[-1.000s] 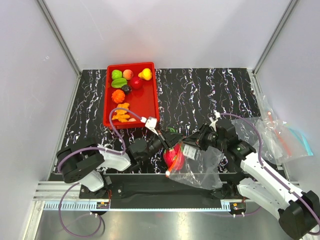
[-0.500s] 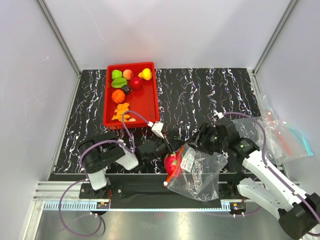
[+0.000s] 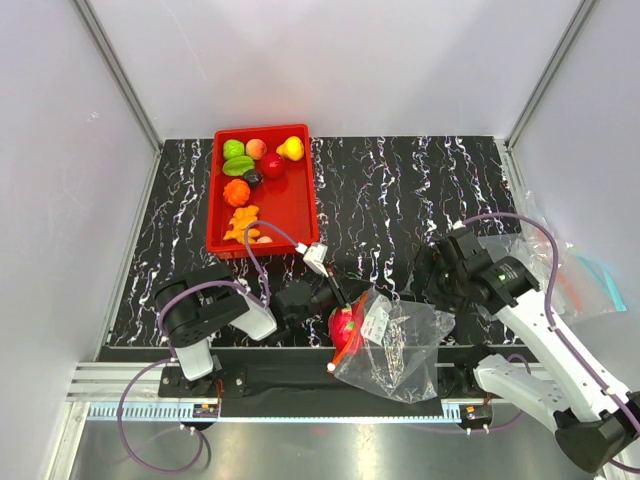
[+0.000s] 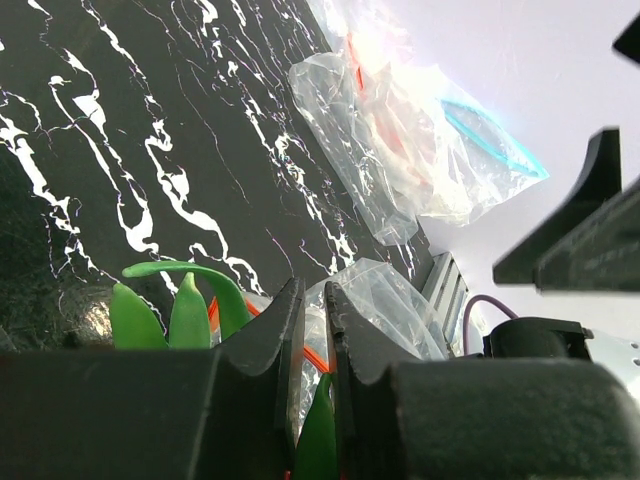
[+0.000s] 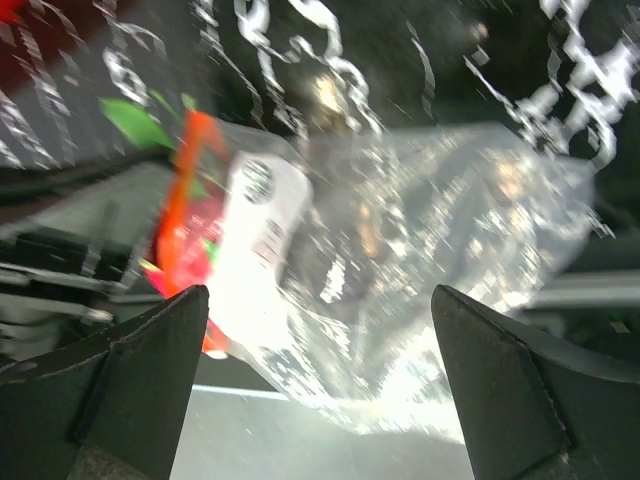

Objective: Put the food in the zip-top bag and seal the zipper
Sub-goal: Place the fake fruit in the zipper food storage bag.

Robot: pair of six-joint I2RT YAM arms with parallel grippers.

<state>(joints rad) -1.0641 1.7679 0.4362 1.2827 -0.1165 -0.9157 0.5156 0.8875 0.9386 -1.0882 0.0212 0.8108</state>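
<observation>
The right hand is letting go: a second ago it was pinching the zip-top bag, and now its fingers are standing wide apart, pulled back and clear of the plastic, with the bag lying just ahead of them. The left hand is keeping its fingers nearly together, clamped on a green leaf of the magenta food at the bag's mouth. It is now holding the food rather than the bag, which is sagging onto the tabletop.

One magenta piece of food is sitting right at the left hand's fingertips, in the mouth of the bag. The other pieces are lying in the red tray, well beyond that hand. This probably frees the right hand to take a new grip on the bag and pull it over the food, so the filling looks barely begun and the zipper is unsealed.

A white label is showing ahead of the right hand beside the orange strip. Its print is too blurred to read, and no brand is legible.
</observation>
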